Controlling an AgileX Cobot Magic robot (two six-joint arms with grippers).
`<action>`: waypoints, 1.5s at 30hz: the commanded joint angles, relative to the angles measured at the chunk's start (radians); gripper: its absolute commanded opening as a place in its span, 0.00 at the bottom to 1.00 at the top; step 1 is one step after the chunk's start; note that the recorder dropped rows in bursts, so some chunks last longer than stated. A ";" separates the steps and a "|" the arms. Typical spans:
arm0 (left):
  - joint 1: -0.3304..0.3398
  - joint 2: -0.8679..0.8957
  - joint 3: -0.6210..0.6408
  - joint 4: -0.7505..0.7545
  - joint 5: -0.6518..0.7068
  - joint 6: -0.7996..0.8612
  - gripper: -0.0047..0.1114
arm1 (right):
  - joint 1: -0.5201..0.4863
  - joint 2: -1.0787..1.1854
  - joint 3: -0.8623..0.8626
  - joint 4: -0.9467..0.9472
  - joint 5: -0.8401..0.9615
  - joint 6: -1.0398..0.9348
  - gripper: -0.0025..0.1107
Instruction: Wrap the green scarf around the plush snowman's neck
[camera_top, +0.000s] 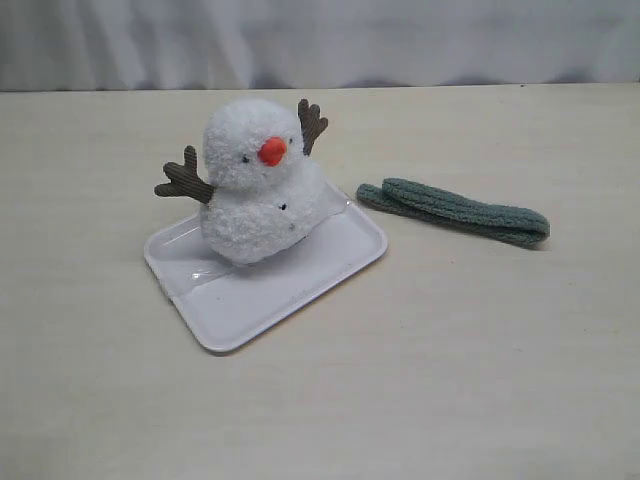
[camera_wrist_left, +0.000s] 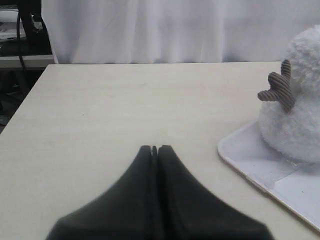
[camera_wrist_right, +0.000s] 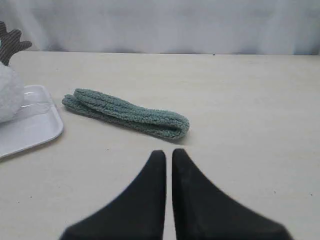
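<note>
I see the plush snowman sitting on a white tray, a little left of the middle of the pale table. It leans slightly, and its orange nose points toward the camera and a bit to the right. Its two brown twig arms stick out to the sides. The green scarf lies folded flat on the table to the right of the tray. Its near end is just beside the tray's right corner, and I cannot tell if it touches it. Nothing lies on the scarf or between the scarf and the snowman. A white curtain closes the far side.

The exterior view gives the whole layout, but the arms appear only in the wrist views. In the left wrist view, the left gripper has its black fingers pressed together and holds nothing. It hovers over bare table, with the tray's edge and one twig arm off to one side. This view also shows the table's far corner and some dark equipment beyond it, which no other view shows. In the right wrist view, the right gripper has only a thin slit between its fingers and is also empty. The scarf lies just ahead of its tips, apart from them. Here the fold of the scarf is clear: two layers, looped at the end away from the tray.
</note>
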 joint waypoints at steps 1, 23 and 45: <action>0.002 -0.003 0.002 -0.002 -0.009 -0.006 0.04 | 0.002 -0.006 0.002 0.001 -0.096 0.000 0.06; 0.002 -0.003 0.002 -0.002 -0.009 -0.006 0.04 | 0.002 0.016 -0.223 -0.090 -0.559 0.446 0.11; 0.002 -0.003 0.002 -0.002 -0.011 -0.006 0.04 | 0.002 1.033 -0.884 0.225 0.342 -0.151 0.65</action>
